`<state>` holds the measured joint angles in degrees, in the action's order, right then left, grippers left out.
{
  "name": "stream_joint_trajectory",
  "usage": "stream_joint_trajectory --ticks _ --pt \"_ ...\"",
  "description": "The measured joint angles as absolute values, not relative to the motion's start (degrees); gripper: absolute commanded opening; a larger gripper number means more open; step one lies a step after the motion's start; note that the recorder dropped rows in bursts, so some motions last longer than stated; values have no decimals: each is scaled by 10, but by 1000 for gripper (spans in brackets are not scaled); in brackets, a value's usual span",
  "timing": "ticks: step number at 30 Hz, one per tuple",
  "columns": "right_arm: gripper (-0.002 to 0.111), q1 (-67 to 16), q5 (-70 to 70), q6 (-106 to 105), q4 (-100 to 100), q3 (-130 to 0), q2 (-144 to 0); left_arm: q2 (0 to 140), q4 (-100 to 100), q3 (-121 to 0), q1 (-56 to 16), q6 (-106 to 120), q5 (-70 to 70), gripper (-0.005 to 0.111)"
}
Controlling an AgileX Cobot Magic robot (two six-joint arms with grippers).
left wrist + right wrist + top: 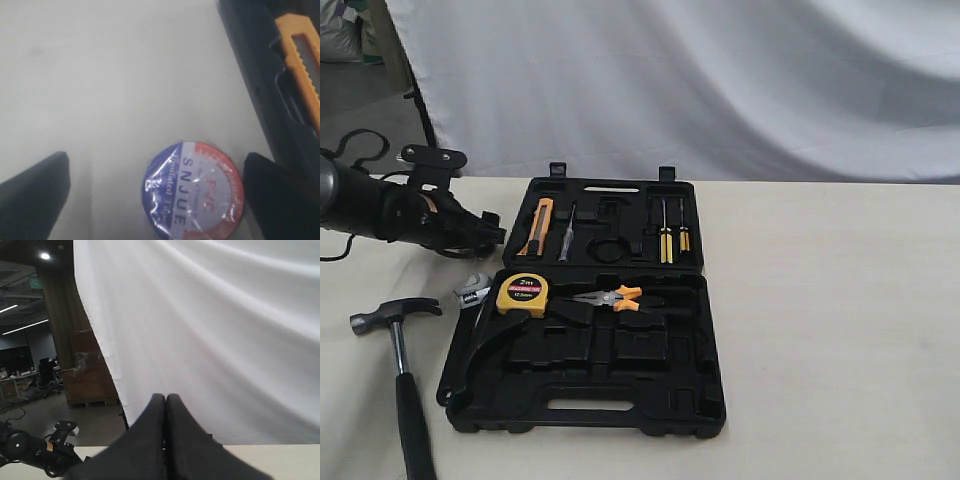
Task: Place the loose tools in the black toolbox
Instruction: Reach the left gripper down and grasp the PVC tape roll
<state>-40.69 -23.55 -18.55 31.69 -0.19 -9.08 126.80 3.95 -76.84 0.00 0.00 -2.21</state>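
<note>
Since the tape roll (195,192) lies flat on the table (100,75), label up, just left of the toolbox (650,415), the left jaws straddle it. They are wide open and hold nothing, with one jaw close beside the roll and the other well apart. Being round, it has no long axis to match. The right jaws, pressed shut and empty, face the curtain (225,315), so the left arm is clearly nearer. Hammer (405,380) and wrench (470,293) lie at the near left.

hammer (408,390): handle end runs off the bottom edge
tape roll (194,192): lower rim cut off, label print kinda blurry
wrench (472,292): the head and handle show, too small for detail
</note>
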Motion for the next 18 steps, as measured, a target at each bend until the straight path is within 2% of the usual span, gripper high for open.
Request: stream_joint_trajectory --ticks 5,8,11,16,17,18 --pt "0 -407 -236 -185 317 -2 -91 1292 40 -788 0 0 -23 86" --pt "0 -407 -236 -185 317 -2 -91 1297 40 -791 0 0 -27 78" --pt "0 -407 -236 -185 317 -2 -91 1299 40 -791 0 0 -30 57" --pt "0 -407 -236 -185 317 -2 -91 1299 41 -791 0 0 -30 9" --pt "0 -407 -236 -185 317 -2 -91 1299 41 -791 0 0 -30 1" --pt "0 -407 -236 -185 317 -2 -91 1299 41 -791 0 0 -30 0"
